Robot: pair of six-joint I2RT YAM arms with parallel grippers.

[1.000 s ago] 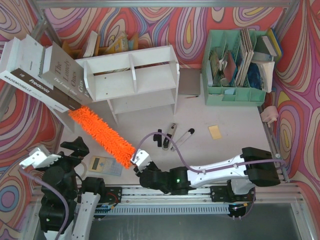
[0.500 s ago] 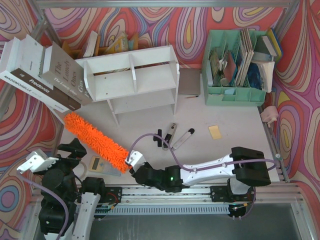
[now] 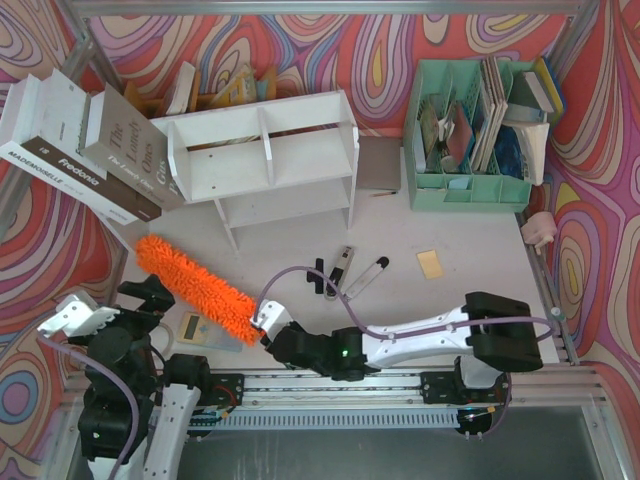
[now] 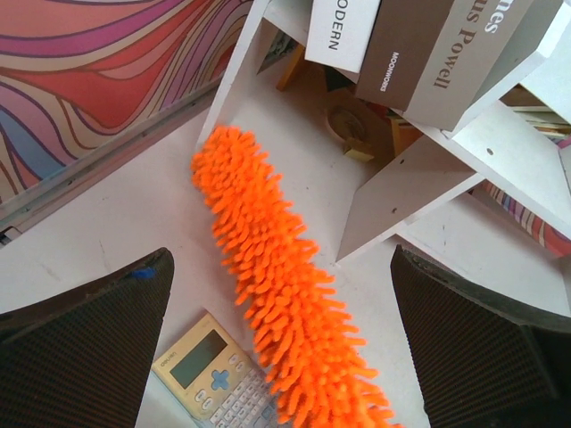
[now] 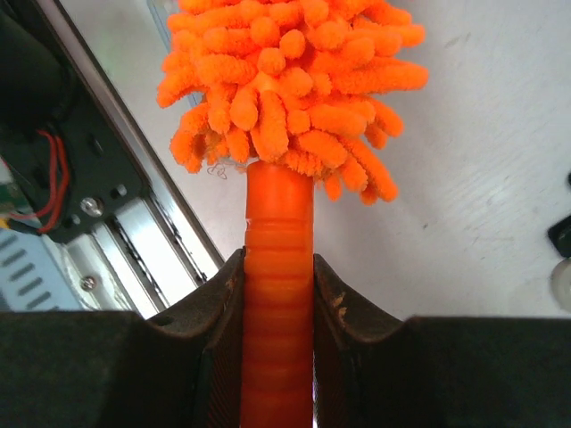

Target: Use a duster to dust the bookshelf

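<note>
top external view: the right gripper (image 3: 262,322) clamps the duster (image 3: 195,288) by its handle; the fluffy head slants away to the left, its tip reaching into the bookshelf's lower opening. the left gripper (image 3: 148,298) gapes wide, empty, just beside the duster.

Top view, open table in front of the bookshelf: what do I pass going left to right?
duster → small dark pieces → marker pen → yellow note → pink object at the right edge. The calculator by the duster overlaps it, so it is left out.
</note>
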